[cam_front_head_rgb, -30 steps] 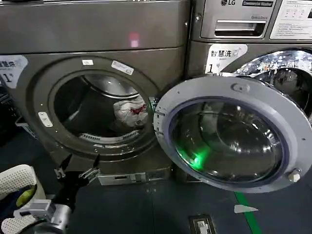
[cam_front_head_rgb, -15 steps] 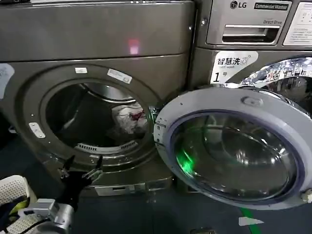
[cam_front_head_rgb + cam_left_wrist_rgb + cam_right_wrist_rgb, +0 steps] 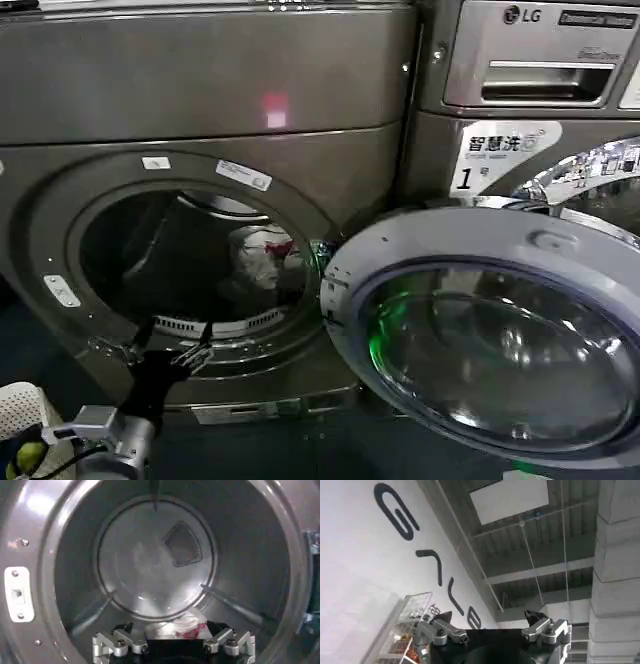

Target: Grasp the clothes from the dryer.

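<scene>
Open drum with a small load

The dryer (image 3: 200, 110) carries the clothes (image 3: 262, 255) on its drum floor, toward the back right of the mouth; a white bundle with a red patch, seemingly loose and crumpled.

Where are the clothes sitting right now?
In the head view, the clothes lie inside the dryer drum, toward its right side, beyond the open left gripper held at the porthole's lower rim.

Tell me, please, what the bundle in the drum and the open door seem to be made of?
The small white bundle with red patches looks like soft crumpled fabric. The round grey-rimmed door looks like glossy glass, given its reflections, in a matte rim, probably plastic.
</scene>
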Robot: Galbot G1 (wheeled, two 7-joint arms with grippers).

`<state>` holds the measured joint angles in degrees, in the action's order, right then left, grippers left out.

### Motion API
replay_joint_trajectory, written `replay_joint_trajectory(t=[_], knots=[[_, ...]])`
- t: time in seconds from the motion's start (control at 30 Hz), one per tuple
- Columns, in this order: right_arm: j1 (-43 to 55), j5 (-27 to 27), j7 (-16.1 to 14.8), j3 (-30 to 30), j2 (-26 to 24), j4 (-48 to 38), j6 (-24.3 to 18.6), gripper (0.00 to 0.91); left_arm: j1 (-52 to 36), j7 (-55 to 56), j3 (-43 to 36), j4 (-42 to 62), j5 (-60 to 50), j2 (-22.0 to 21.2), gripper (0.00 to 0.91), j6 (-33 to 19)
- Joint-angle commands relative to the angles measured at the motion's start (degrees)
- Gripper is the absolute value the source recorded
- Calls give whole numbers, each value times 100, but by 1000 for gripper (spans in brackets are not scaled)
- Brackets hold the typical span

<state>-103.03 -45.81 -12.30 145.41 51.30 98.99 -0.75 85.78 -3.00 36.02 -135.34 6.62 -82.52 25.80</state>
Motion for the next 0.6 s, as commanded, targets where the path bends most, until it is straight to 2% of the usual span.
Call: replay_joint_trajectory(t=[0.03,0.4,0.6], knots=[[3,-2,3,-5,-9,-4,-2,907,2,-6,-14,16,-12,1,907,0],[-21,0,73,-24,-11,79,17,907,-55,-10,-58,106,-23,32,907,-31],[-127,62,114,61,-35,166,61,907,-490,0,-186,502,13,156,907,-177]])
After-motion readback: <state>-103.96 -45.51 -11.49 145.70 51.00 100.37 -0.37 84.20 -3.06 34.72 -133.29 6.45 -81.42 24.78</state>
